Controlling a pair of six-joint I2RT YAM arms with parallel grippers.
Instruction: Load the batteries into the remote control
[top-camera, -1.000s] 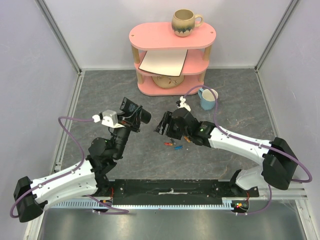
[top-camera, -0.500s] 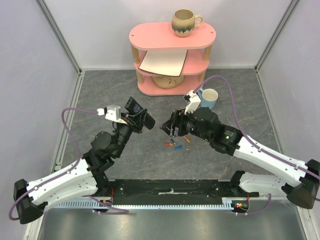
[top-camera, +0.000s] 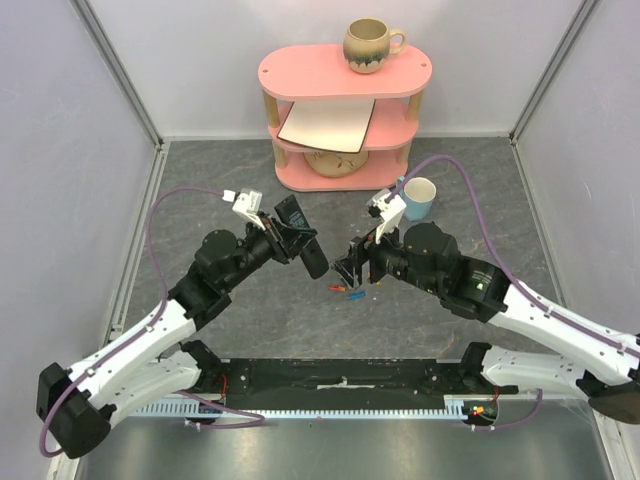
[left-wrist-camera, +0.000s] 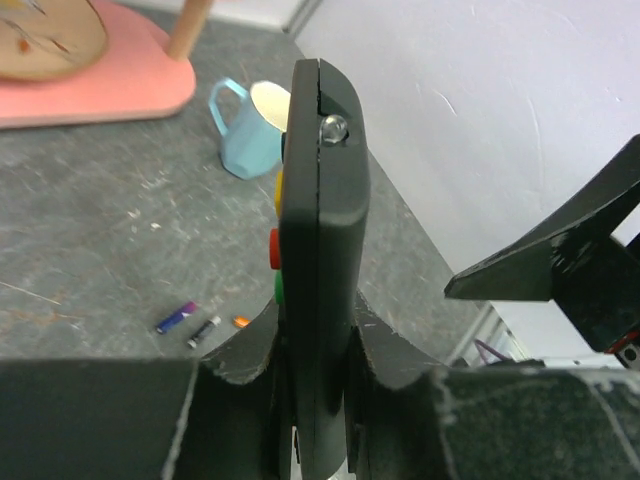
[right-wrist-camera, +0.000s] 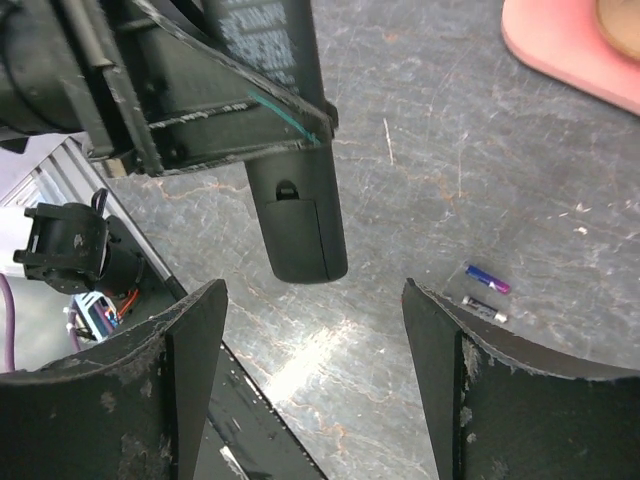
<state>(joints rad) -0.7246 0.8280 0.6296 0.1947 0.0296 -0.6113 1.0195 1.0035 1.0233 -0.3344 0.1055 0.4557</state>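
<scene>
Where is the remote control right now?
The slim black remote is mid top view, clamped in the left gripper, up off the grey table, just left of the open right gripper, near the small coloured batteries.

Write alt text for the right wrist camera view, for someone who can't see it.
The left gripper holds the black remote control, back toward the camera, above the grey table. The open right gripper frames the bottom edge, and two batteries lie on the table at right.
</scene>
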